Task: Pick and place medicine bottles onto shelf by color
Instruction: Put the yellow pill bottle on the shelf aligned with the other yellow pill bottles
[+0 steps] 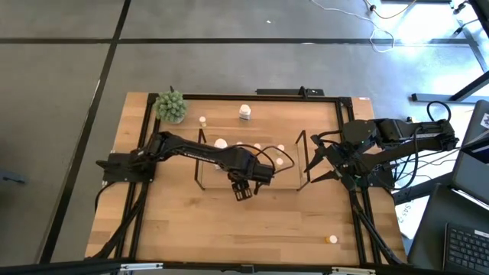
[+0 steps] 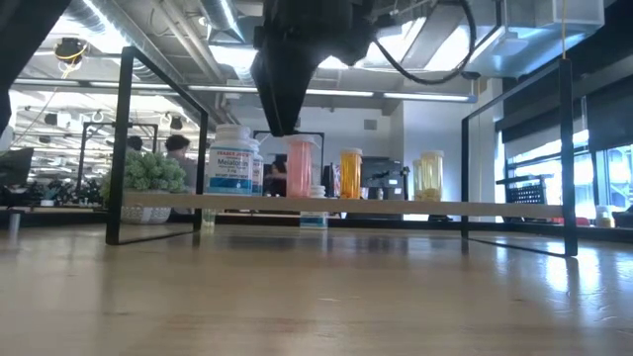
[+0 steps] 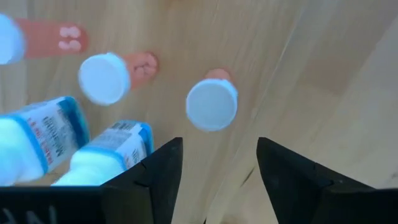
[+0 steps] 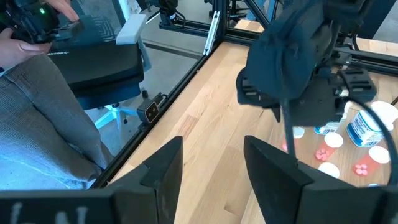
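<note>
The shelf (image 1: 201,159) is a black wire rack with a wooden board (image 2: 396,206) at mid-table. On the board stand a white blue-labelled bottle (image 2: 234,158), a pink one (image 2: 300,166), an orange one (image 2: 351,173) and a yellow one (image 2: 431,175). My left gripper (image 1: 243,192) hangs open and empty above the shelf's near side. Its wrist view (image 3: 219,146) looks down on three white-capped pink bottles (image 3: 211,104) and two white bottles (image 3: 112,149). My right gripper (image 1: 319,162) waits open and empty just past the shelf's right end. It also shows in its own wrist view (image 4: 212,149).
A white bottle (image 1: 244,112) and a small bottle (image 1: 202,120) stand on the table beyond the shelf. A small bottle (image 1: 331,239) stands near the front right corner. A green plant (image 1: 171,105) sits at the far left. A person (image 4: 43,118) stands off the table's side.
</note>
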Robot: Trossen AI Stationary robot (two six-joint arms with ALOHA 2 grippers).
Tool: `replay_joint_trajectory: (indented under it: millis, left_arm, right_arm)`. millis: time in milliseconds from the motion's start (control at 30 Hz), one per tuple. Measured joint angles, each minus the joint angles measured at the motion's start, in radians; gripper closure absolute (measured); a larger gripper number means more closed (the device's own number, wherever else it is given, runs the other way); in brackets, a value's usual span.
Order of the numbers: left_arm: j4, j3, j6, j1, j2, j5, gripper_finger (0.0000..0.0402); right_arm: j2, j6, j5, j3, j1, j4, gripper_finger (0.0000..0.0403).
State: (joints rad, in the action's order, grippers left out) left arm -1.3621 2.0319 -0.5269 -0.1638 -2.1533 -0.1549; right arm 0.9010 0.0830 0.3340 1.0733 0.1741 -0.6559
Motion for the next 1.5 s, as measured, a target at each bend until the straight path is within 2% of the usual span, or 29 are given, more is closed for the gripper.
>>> replay_joint_trajectory:
  millis: [267,433,600,867,1267,1500]
  left_arm:
    - [-0.059,0.000,-0.017,0.012,0.054,-0.019,0.0202]
    - [-0.080,0.000,-0.042,0.024,0.111,-0.024,0.0202]
    - [-0.086,0.000,-0.047,0.037,0.187,-0.071,0.0203]
    - [-0.118,0.002,-0.068,0.080,0.269,-0.072,0.0201]
    - [-0.217,0.000,-0.055,0.253,0.355,-0.063,0.0204]
    - [-0.210,-0.001,0.074,0.389,0.371,-0.021,0.0204]
  right_arm:
    - [0.000,0.002,0.000,0.000,0.000,-0.001,0.0230]
    - [0.000,0.001,0.000,0.000,0.000,0.000,0.0230]
    - [0.000,0.000,0.000,0.000,0.000,0.001,0.0230]
    - [0.000,0.002,0.000,0.000,0.000,0.001,0.0230]
    - [0.000,0.002,0.000,0.000,0.000,0.002,0.0230]
    - [0.000,0.001,0.000,0.000,0.000,0.001,0.0230]
